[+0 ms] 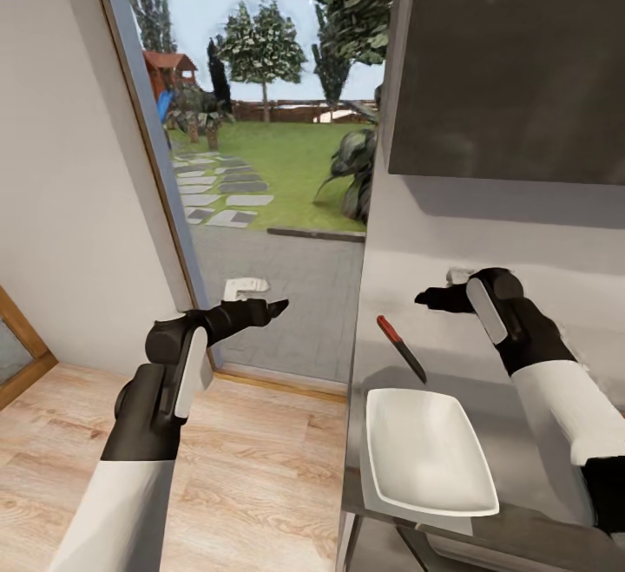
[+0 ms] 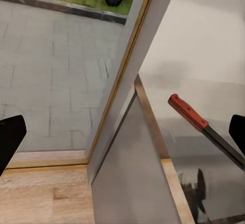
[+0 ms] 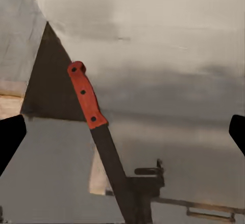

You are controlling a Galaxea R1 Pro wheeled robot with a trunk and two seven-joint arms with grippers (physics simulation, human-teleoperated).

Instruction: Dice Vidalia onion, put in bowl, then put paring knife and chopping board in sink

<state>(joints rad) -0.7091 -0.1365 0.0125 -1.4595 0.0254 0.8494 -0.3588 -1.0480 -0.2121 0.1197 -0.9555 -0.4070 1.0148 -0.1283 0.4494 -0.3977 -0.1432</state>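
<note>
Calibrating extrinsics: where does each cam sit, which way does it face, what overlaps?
Head: on the robot's head, facing forward and down at the countertop end with knife and bowl; both arms show, left gripper, right gripper.
Left wrist: near the left gripper, facing the window frame, counter end and knife; dark fingertips show.
Right wrist: near the right gripper, facing down at the knife; fingertips show.
Shared: all three see the knife.

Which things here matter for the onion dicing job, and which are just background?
For the job:
paring knife
bowl
countertop

Just background:
glass door onto the garden
dark wall cabinet
wooden floor
</note>
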